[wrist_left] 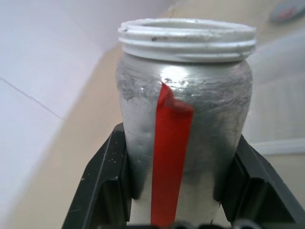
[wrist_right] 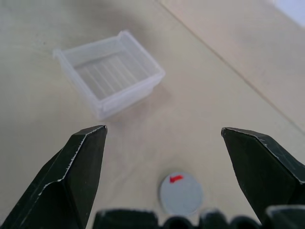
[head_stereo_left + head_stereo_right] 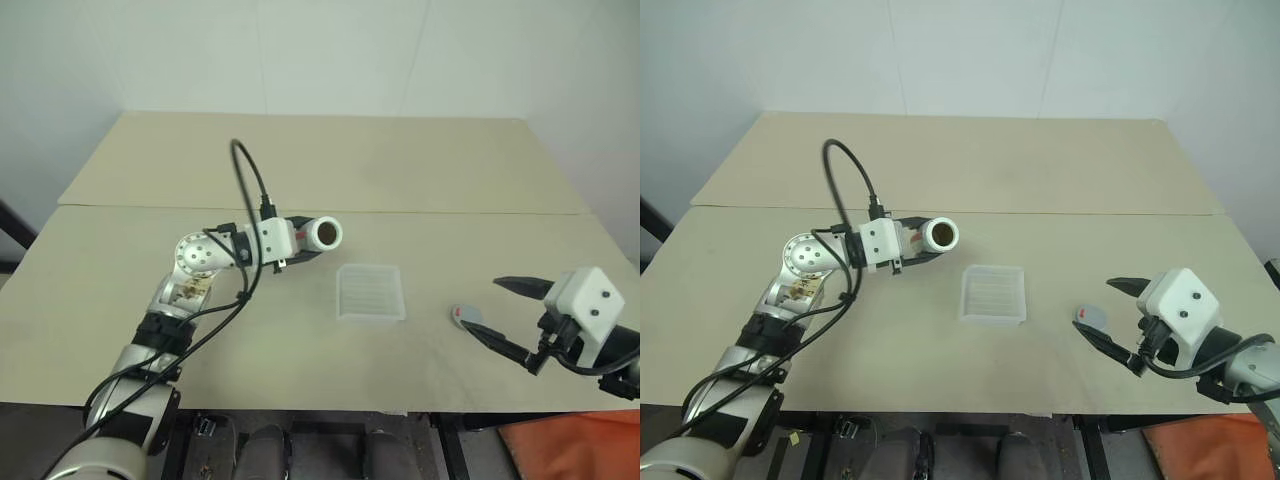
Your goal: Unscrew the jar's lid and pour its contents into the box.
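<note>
jar (image 1: 183,119) base hidden between fingers, contents unseen inside

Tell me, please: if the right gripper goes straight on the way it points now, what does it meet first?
Probably the lid, lying on the table just ahead of and below the open right gripper. If it passes above the lid, the box comes next. Depth is hard to judge.

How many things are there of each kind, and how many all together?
Jars: 1, the jar held in the left gripper
Lids: 1, the lid lying on the table
Boxes: 1, the box
Grippers: 2, the second being the right gripper, open
Tables: 1
Total: 6
</note>
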`<state>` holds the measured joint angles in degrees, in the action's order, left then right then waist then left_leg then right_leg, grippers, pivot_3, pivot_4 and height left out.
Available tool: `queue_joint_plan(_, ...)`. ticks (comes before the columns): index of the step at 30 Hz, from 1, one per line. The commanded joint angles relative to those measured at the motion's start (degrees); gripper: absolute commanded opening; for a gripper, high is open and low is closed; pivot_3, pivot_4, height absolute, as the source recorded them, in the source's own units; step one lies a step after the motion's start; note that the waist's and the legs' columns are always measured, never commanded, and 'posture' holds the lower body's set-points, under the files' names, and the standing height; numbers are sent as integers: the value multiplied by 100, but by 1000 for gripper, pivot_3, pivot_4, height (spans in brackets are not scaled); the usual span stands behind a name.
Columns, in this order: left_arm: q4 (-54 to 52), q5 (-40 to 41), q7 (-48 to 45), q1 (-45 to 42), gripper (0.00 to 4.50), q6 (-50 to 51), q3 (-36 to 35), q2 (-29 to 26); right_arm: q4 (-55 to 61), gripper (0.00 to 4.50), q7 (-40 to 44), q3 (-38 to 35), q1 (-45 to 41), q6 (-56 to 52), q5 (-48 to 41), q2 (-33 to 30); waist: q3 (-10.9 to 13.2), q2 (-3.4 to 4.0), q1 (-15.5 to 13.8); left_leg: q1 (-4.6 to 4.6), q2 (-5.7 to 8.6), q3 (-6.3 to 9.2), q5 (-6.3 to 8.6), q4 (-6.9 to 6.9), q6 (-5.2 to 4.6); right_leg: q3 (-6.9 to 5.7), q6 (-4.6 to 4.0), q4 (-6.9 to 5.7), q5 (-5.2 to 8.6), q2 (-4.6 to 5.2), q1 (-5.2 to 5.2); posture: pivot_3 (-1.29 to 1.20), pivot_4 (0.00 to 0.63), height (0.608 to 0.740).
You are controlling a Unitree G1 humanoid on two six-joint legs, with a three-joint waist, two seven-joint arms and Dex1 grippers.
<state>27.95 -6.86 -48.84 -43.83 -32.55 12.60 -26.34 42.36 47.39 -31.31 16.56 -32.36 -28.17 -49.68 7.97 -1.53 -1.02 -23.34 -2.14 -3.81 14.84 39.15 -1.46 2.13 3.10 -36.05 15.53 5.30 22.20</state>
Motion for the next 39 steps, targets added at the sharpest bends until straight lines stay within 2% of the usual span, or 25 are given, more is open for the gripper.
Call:
queue_joint_plan(1, 710, -1270, 1257, -659, 1961, -1531, 292, 12, 262, 4473, -97, 47, 29, 96, 23, 81, 1, -2, -20, -2, 1, -1, 0, 0, 0, 0, 0, 0, 0, 1, 1, 0, 150, 740)
queue_joint_plan(5, 1550, -2787, 2986, -1306, 1961, -2388, 795, 98, 394, 4473, -163, 31, 80, 63, -9, 194, 2, -4, -61, -4, 8, -2, 2, 0, -4, 2, 6, 4, -2, 7, 1, 0, 150, 740)
queue_joint_plan(6, 1627, -3550, 3761, -1526, 1961, -2461, 1115, 13, 414, 4473, -208, 32, 101, 26, 13, 214, 3, -5, -70, -4, 8, -3, 2, 0, -4, 1, 8, 4, -3, 7, 2, 0, 150, 740)
queue_joint_plan(8, 2041, -4117, 4634, -1785, 1961, -2608, 1426, 100, 440, 4473, -347, 32, 116, -141, -3, 258, 5, -9, -88, -5, 9, -6, 2, 0, -3, 1, 10, 4, -3, 6, 2, 0, 150, 740)
queue_joint_plan(11, 2472, -5319, 6414, -2190, 1961, -2440, 2218, 161, 491, 4473, -497, 81, 143, -171, 34, 333, 7, -12, -104, -5, 9, -10, 2, 0, -3, 1, 11, 2, -2, 7, 3, 0, 150, 740)
queue_joint_plan(14, 2782, -6543, 8172, -2601, 1961, -1836, 3189, 264, 619, 4473, -620, 114, 180, -212, 5, 414, 11, -19, -122, -9, 10, -11, 2, 0, -3, 1, 13, 2, -1, 7, 6, 0, 150, 740)
queue_joint_plan(17, 3227, -7248, 9436, -2942, 1961, -1305, 3938, 513, 728, 4473, -724, 130, 205, -258, -52, 499, 15, -25, -128, -16, 12, -16, 2, 1, -3, -1, 16, 2, 0, 8, 10, 0, 150, 740)
queue_joint_plan(21, 3728, -7688, 10419, -3287, 1961, -810, 4556, 826, 780, 4473, -780, 157, 220, -263, -63, 528, 17, -29, -129, -28, 14, -24, 2, 1, -3, -5, 16, 4, 0, 9, 18, 0, 150, 740)
queue_joint_plan(28, 4157, -7828, 11178, -3605, 1961, -565, 5088, 1061, 691, 4473, -833, 194, 141, -267, -39, 510, 18, -31, -123, -40, 14, -27, 1, 2, -2, -8, 16, 3, 0, 10, 30, 0, 150, 740)
queue_joint_plan(35, 4272, -7856, 11188, -3646, 1961, -485, 5419, 1047, 539, 4473, -833, 364, 20, -246, 41, 449, 18, -31, -125, -39, 15, -28, 0, 3, 0, -8, 16, 1, 0, 11, 30, 0, 150, 740)
queue_joint_plan(39, 4602, -6309, 9823, -3408, 1961, -2405, 4396, 1006, 458, 4473, -785, 404, 3, -195, 102, 422, 18, -31, -126, -41, 15, -30, -1, 5, 1, -9, 16, -1, 0, 13, 32, 0, 150, 740)
